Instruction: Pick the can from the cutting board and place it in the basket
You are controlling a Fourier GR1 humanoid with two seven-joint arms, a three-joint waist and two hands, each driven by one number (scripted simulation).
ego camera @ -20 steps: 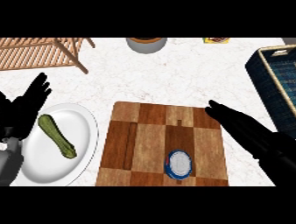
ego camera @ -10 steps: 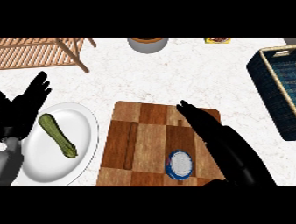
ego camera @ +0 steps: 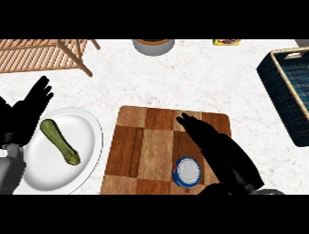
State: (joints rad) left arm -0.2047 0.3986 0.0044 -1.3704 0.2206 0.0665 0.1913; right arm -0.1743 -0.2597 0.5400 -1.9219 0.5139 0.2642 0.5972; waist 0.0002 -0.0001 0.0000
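A can (ego camera: 187, 172) with a blue rim and pale top stands upright near the front edge of the wooden cutting board (ego camera: 147, 146). My right hand (ego camera: 218, 151) lies over the board with straight fingers pointing to the far left, its side just right of the can. The dark blue basket (ego camera: 299, 91) sits at the right edge, well apart from the hand. At the left edge my left hand (ego camera: 22, 112) rests open, fingers up, beside the plate.
A white plate (ego camera: 59, 151) with a green zucchini (ego camera: 59, 141) lies left of the board. A wooden rack (ego camera: 32, 55) stands at the far left. A round bowl (ego camera: 154, 45) and a small yellow item (ego camera: 226, 41) sit at the back edge.
My right hand has swept leftward over the cutting board, from its right edge to beside the can. The left hand and the can have stayed still.
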